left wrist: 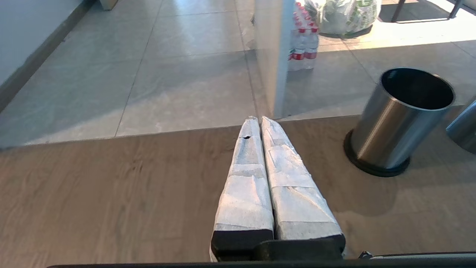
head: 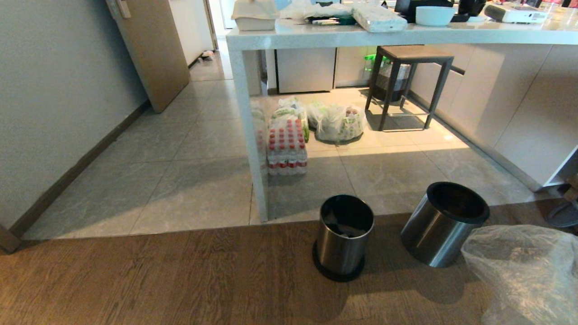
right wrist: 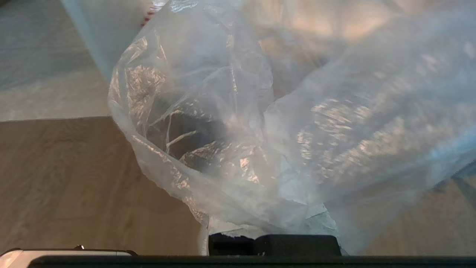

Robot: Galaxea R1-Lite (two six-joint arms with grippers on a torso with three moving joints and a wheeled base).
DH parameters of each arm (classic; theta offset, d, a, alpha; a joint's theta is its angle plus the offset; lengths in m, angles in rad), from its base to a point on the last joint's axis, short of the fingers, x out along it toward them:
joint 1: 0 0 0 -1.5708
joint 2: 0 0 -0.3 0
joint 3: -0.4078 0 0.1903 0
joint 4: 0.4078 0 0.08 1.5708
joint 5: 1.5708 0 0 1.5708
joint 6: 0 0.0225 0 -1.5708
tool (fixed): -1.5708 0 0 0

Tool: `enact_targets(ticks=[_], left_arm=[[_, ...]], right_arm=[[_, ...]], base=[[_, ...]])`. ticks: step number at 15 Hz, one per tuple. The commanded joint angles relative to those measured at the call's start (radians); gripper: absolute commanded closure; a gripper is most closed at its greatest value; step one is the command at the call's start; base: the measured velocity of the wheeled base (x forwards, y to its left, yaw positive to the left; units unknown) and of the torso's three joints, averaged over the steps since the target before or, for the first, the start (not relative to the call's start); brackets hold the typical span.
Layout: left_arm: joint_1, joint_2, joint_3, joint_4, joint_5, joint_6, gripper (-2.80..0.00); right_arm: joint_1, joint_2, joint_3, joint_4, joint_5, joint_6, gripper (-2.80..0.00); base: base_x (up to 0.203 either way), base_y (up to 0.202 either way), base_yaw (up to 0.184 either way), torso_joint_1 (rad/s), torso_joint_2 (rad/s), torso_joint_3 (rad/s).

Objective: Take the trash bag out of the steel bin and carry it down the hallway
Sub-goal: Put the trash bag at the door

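I'm looking down at a wooden floor (head: 158,275) that gives way to grey marbled tiles (head: 180,180) running off toward an open door (head: 153,49) at the far left. A white counter (head: 406,34) spans the top of my head view, its leg (head: 253,135) meeting the floor near the seam between wood and tile. Under it sit a dark stool (head: 408,81), a shrink-wrapped pack of bottles (head: 286,146) and white bags with green print (head: 336,122).

On the wood, two steel bins stand near each other. The left steel bin (head: 344,237) is upright with something dark lying inside. The right steel bin (head: 445,223) is upright too, its black rim facing me.

The trash bag (head: 526,271) is out of both bins, filling the lower right corner of my head view, just beside the right one. In the right wrist view its clear crinkly plastic drapes across nearly everything, and the right gripper (right wrist: 273,238) is clamped on its gathered film.

The left gripper (left wrist: 259,123) hangs over the wood with its padded fingers (left wrist: 247,186) pressed together, holding nothing, well apart from the left bin.
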Motion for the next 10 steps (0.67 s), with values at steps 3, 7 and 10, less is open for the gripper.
enact_targets(ticks=[3, 7, 10], left_arm=[[0.0, 0.0, 0.002, 0.0, 0.0, -0.001, 0.0], [0.0, 0.0, 0.002, -0.001, 0.0, -0.004, 0.0], [0.0, 0.0, 0.002, 0.004, 0.0, -0.002, 0.0]], right_arm=[[0.001, 0.002, 0.002, 0.0, 0.001, -0.001, 0.0], [0.001, 0.002, 0.002, 0.0, 0.001, -0.001, 0.0], [0.001, 0.002, 0.002, -0.002, 0.001, -0.001, 0.0]], base=[[0.0, 0.193, 0.001, 0.005, 0.0, 0.0], [0.0, 0.19, 0.0, -0.001, 0.0, 0.004], [0.0, 0.192, 0.002, 0.005, 0.0, 0.002]])
